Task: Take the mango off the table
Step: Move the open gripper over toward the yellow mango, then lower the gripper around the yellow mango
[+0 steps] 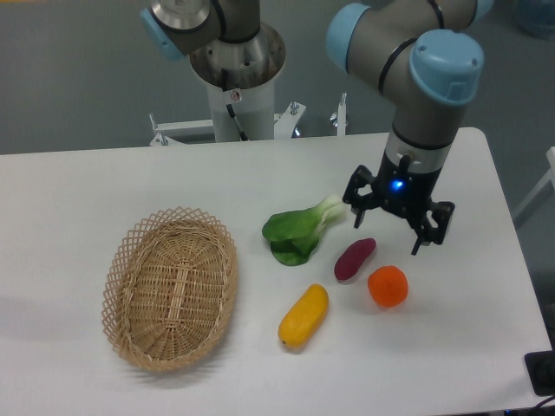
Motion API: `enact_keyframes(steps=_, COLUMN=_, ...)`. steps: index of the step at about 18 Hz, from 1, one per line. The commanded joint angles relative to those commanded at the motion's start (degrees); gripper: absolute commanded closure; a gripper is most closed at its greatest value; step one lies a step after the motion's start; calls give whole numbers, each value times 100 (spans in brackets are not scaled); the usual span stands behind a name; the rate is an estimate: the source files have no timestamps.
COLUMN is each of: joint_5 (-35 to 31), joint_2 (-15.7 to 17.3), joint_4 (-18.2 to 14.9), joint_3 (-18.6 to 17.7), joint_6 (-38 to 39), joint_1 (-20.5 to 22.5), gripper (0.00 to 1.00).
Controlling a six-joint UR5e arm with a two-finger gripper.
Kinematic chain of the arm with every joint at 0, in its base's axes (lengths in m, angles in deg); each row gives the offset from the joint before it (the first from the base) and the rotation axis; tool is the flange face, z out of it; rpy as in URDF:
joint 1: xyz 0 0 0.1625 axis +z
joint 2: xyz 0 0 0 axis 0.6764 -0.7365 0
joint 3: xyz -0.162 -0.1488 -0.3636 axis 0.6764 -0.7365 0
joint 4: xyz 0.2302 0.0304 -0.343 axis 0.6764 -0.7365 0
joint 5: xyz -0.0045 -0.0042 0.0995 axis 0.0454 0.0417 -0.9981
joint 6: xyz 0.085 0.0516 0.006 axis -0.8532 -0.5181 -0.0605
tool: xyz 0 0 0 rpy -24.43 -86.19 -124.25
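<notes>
The arm [408, 61] reaches down, its gripper [392, 232] open and empty.

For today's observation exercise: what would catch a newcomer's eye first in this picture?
Probably the tool, hanging open over the right of the table, above the purple sweet potato and orange fruit. Next the big wicker basket at left. The yellow mango lies untouched near the front edge.

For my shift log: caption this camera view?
Open hand above sweet potato; mango untouched on table.
</notes>
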Motion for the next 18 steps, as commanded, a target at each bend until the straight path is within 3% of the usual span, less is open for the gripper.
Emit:
enact_keyframes(steps=3, joint_5=-17, joint_2=0, joint_4=483, joint_3=-517, joint_6=300, joint_1=-264, gripper=0)
enact_keyframes(steps=7, joint_5=-61, joint_2=-245, joint_4=1449, joint_3=-1090, joint_6=335, joint_1=-545, gripper=0)
enact_keyframes(steps=18, joint_5=-447, joint_2=-1133, joint_4=2084, joint_3=-959, joint_6=704, joint_1=-888, gripper=0)
